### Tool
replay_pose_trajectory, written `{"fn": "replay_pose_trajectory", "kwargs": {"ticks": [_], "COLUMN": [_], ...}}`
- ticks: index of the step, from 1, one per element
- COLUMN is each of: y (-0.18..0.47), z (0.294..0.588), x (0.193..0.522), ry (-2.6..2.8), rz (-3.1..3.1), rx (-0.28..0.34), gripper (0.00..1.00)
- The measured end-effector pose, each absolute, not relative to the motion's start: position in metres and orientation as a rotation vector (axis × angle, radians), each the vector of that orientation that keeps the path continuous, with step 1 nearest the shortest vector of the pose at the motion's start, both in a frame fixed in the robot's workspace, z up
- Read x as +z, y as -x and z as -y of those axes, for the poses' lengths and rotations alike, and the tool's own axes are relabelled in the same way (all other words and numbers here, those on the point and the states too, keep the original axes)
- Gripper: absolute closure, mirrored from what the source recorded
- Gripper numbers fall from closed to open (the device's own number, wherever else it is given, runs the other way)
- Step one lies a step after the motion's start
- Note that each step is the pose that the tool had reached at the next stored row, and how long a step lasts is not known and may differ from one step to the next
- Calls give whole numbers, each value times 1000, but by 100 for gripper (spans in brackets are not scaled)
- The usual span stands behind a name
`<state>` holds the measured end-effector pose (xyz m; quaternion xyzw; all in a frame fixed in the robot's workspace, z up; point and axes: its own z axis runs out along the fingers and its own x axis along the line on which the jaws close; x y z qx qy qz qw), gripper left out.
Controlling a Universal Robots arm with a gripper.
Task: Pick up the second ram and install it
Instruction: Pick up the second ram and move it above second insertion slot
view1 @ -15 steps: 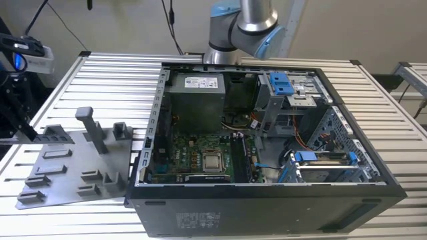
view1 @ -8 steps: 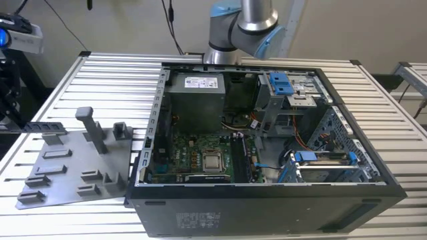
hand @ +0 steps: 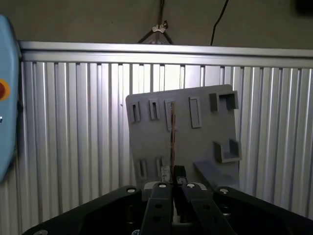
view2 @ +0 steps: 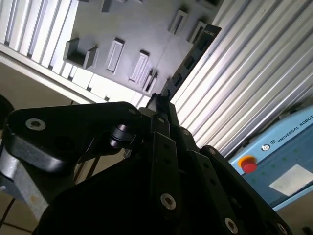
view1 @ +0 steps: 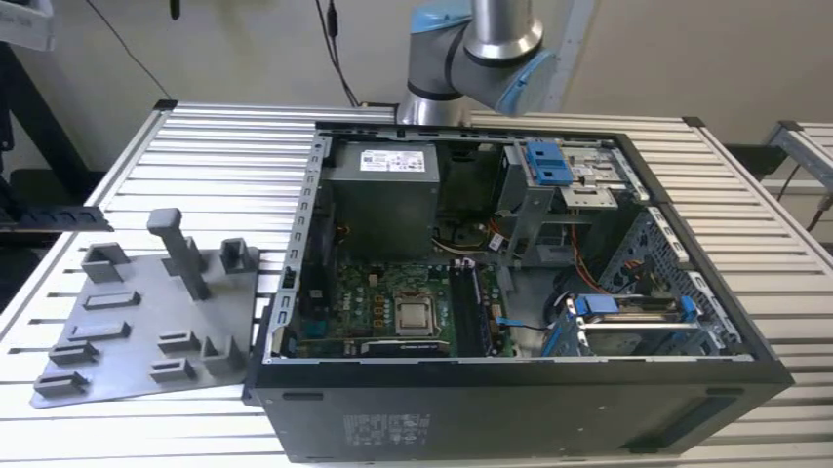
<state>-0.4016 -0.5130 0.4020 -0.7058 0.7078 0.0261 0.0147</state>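
The second ram [view2: 193, 51] is a thin dark board with black chips, and my gripper [view2: 159, 100] is shut on one end of it. In the first wrist view the ram [hand: 172, 132] shows edge-on, rising from between the gripper [hand: 173, 183] fingers over the grey holder tray [hand: 195, 142]. In the exterior view the ram [view1: 59, 216] hangs level at the view's left edge, above the table beside the tray [view1: 143, 331]. The open computer case [view1: 521, 390] lies to the view's right, its motherboard [view1: 390, 302] exposed with memory slots [view1: 471, 312] beside the processor socket.
A grey T-shaped post [view1: 182, 249] stands on the tray among low brackets. The ribbed metal table [view1: 221, 146] runs under everything. A blue-and-white box with a red button [view2: 249, 164] lies off the table's side. Inside the case are a power supply [view1: 380, 195] and blue-latched drive bays [view1: 547, 161].
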Motion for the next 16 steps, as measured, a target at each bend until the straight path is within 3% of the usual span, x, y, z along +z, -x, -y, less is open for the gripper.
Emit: {"fn": "replay_pose_trajectory", "kwargs": {"ticks": [16], "y": [402], "z": [513], "x": [418], "ry": [2198], "rz": [-2204], "rx": [84], "gripper": [86]}}
